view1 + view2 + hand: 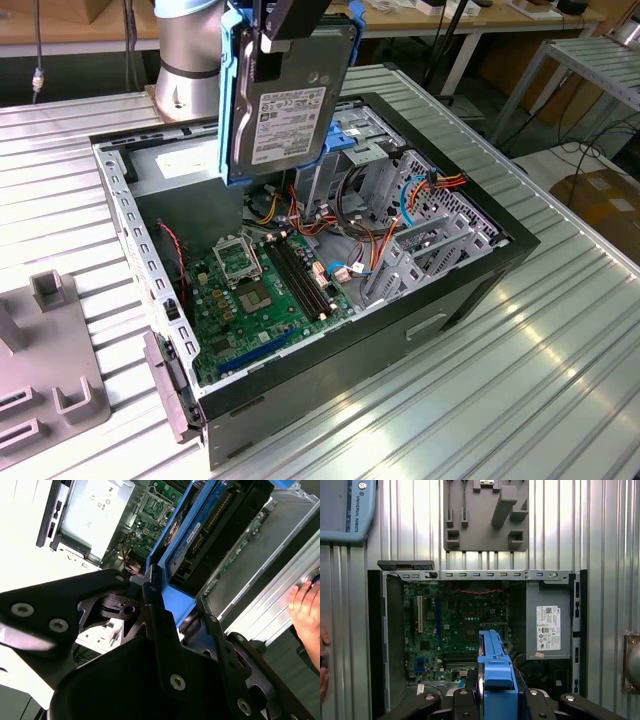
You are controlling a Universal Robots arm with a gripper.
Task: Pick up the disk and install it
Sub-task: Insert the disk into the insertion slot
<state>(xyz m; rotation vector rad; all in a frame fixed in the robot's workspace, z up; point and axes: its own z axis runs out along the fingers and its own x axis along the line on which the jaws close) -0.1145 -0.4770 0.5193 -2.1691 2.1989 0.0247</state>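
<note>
My pincer (285, 35) is clamped on the disk (310, 70), which hangs upright over the open computer case (470, 290). If I tilt it or go down crooked, I think it could bump the wires (375, 245) or a metal edge, or slip from my grip. A person's hand (306, 605) is near the case and could get hit. The disk has a white label (286, 120) with a barcode and small print. The grey box inside has a white sticker (548, 627) too.

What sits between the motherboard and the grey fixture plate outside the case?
In the first wrist view, the case's slotted metal rail runs along its edge between the motherboard and the grey fixture plate.
</note>
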